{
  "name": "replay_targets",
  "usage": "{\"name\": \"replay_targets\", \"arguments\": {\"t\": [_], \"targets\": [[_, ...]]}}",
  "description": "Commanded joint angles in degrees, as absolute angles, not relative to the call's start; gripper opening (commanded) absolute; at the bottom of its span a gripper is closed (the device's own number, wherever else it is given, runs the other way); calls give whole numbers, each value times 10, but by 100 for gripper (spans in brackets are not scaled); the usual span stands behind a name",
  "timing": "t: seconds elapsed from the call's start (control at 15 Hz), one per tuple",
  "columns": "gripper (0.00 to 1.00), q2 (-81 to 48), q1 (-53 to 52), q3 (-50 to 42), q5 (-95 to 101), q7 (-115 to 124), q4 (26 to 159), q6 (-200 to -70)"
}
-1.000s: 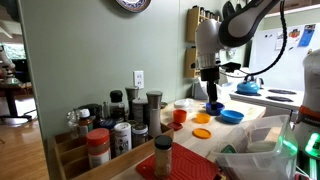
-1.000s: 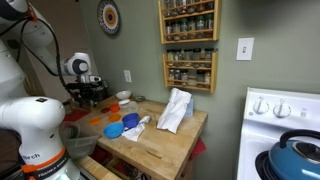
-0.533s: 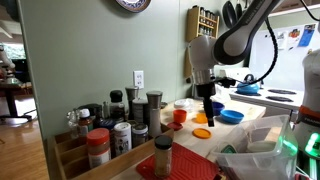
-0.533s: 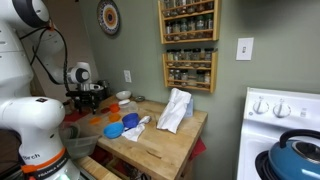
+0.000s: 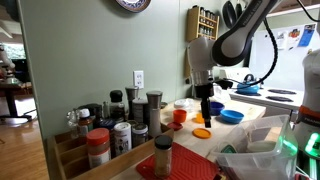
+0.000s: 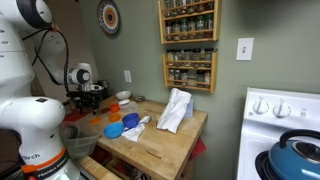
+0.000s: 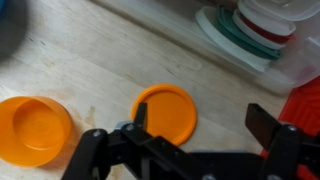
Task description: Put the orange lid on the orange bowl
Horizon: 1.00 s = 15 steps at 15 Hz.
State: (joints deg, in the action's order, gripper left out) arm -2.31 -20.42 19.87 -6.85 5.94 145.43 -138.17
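Observation:
In the wrist view the orange lid [image 7: 165, 112] lies flat on the wooden counter, partly between and just beyond my open gripper's fingers [image 7: 200, 125]. The orange bowl [image 7: 35, 128] stands upright and empty to the lid's left, apart from it. In an exterior view my gripper [image 5: 207, 110] hangs just above the counter over the bowl [image 5: 200, 119] and the lid [image 5: 202, 133]. The gripper holds nothing. In an exterior view the gripper [image 6: 86, 99] is at the counter's far left.
An orange-red cup [image 5: 179, 116] and blue bowls [image 5: 231, 116] stand near the gripper. Stacked white and green containers [image 7: 255, 25] sit by the counter's front edge. A white cloth [image 6: 175, 110] lies on the counter. Spice jars [image 5: 110, 135] fill the foreground.
The arm has come almost straight down near the orange lid and bowl. Over the last half second it kept moving slowly.

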Motion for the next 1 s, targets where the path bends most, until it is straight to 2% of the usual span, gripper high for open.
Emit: {"name": "replay_targets", "arguments": {"t": [0.0,0.47,0.93], "targets": [[100,-41,-205,197,-52,112,1467,-1450],[100,-82,-213,176,55,225,1478,-1518],[100,-113,-219,158,73,257,1477,-1544]]}}
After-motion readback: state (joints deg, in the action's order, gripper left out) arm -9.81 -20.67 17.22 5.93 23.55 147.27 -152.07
